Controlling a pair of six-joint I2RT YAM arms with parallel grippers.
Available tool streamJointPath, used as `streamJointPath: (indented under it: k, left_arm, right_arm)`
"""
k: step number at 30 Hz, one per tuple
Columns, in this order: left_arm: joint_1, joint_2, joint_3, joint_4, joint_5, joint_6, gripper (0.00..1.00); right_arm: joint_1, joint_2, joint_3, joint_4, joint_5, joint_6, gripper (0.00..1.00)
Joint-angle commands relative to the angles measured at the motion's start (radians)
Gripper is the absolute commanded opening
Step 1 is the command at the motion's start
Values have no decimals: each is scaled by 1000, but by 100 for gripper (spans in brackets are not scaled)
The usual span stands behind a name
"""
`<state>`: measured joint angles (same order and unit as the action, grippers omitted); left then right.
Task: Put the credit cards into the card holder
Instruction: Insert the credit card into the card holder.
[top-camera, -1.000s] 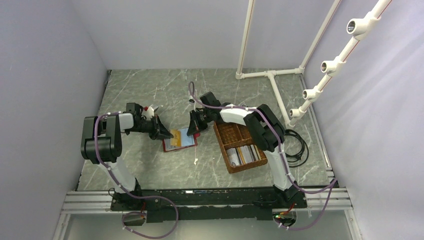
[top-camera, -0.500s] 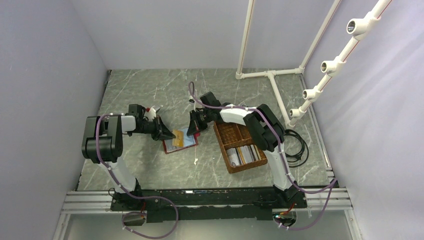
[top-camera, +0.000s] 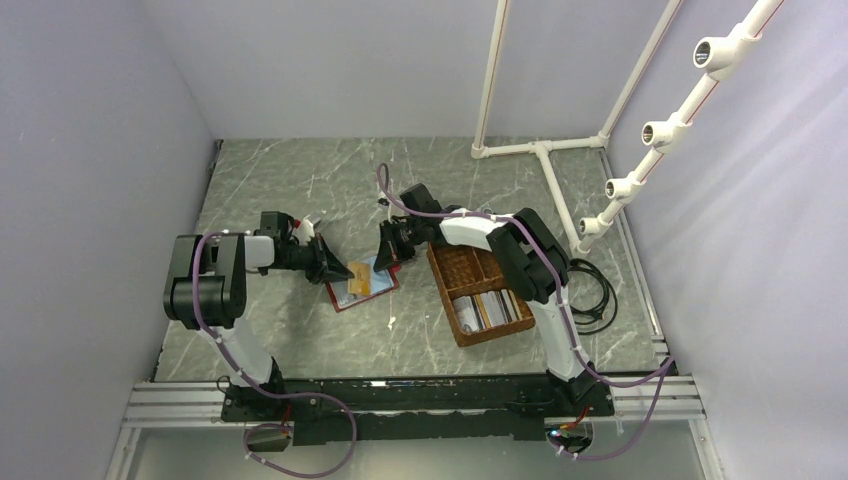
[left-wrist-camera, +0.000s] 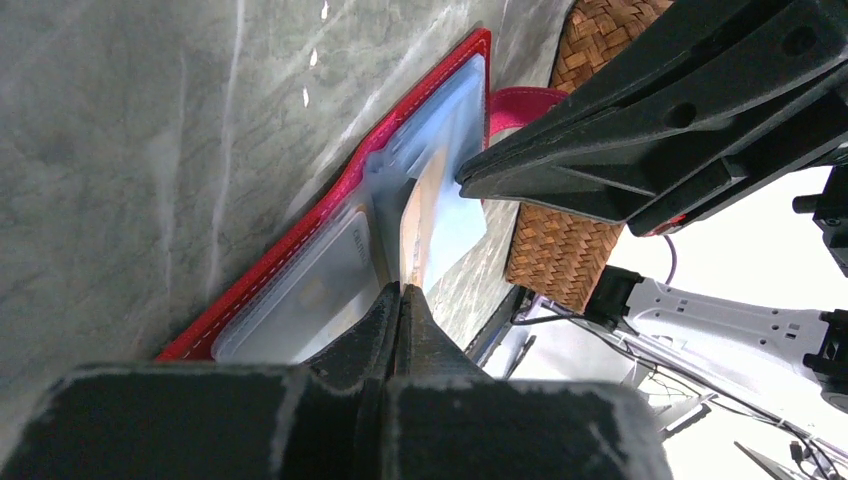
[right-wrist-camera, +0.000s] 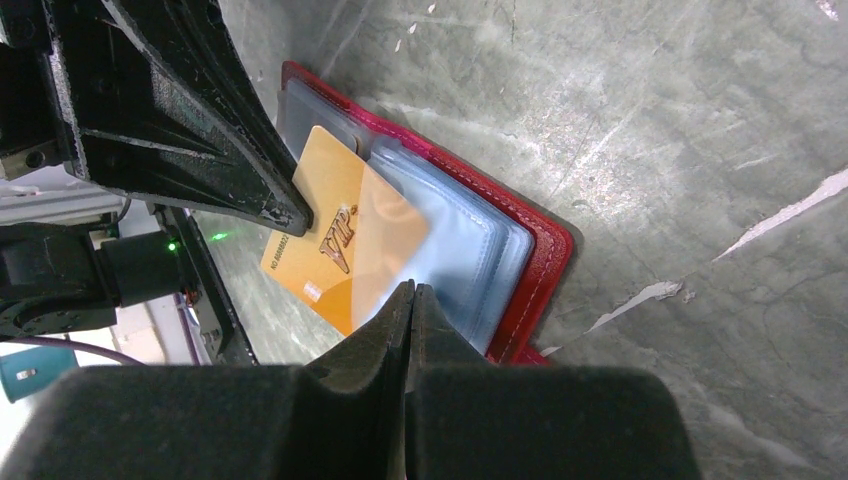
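The red card holder (top-camera: 345, 297) lies open on the table between both grippers, its clear sleeves up. It also shows in the left wrist view (left-wrist-camera: 290, 228) and the right wrist view (right-wrist-camera: 545, 262). A tan-orange credit card (right-wrist-camera: 340, 240) marked VIP sits partly inside a clear sleeve; it also shows from above (top-camera: 359, 285). My left gripper (top-camera: 341, 271) is shut on the card's outer edge (left-wrist-camera: 412, 215). My right gripper (right-wrist-camera: 411, 288) is shut on the edge of a clear sleeve at the holder's right side (top-camera: 385, 258). More cards (top-camera: 490, 308) lie in the basket.
A brown woven basket (top-camera: 462, 268) with compartments stands just right of the holder, close under the right arm; it also shows in the left wrist view (left-wrist-camera: 560, 260). A white pipe frame (top-camera: 545, 160) stands at the back right. A black cable (top-camera: 592, 290) lies right of the basket.
My left gripper has moved right and slightly down with the orange card, pushing it deeper into the sleeve. The holder has turned a little. The right gripper has held still.
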<state>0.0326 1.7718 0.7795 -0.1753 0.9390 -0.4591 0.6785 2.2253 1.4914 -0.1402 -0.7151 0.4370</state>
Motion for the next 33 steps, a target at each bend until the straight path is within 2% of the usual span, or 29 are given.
streamJointPath:
  k: [1, 11, 20, 25, 27, 28, 30, 33]
  left_arm:
    - [3, -41, -13, 51, -71, -35, 0]
    - [16, -63, -39, 95, -90, -89, 0]
    - [3, -114, -113, 211, -127, -173, 0]
    - [-26, -133, -135, 261, -148, -223, 0]
    - [-46, -133, -154, 290, -150, -242, 0]
    - [-54, -132, -162, 304, -149, -248, 0]
    - [-60, -130, -174, 310, -158, -253, 0]
    - [-65, -127, -188, 332, -161, -257, 0]
  right_arm:
    - [1, -16, -26, -28, 46, -40, 0]
    - [1, -6, -25, -23, 46, -32, 0]
    - [2, -4, -26, -28, 50, -20, 0]
    - [3, -67, -30, -110, 83, -11, 1]
    - [2, -99, -25, -161, 103, -36, 17]
    - [2, -110, -20, -195, 114, -58, 21]
    - [3, -122, -24, -228, 121, -88, 26]
    - [4, -103, -41, -223, 88, -103, 26]
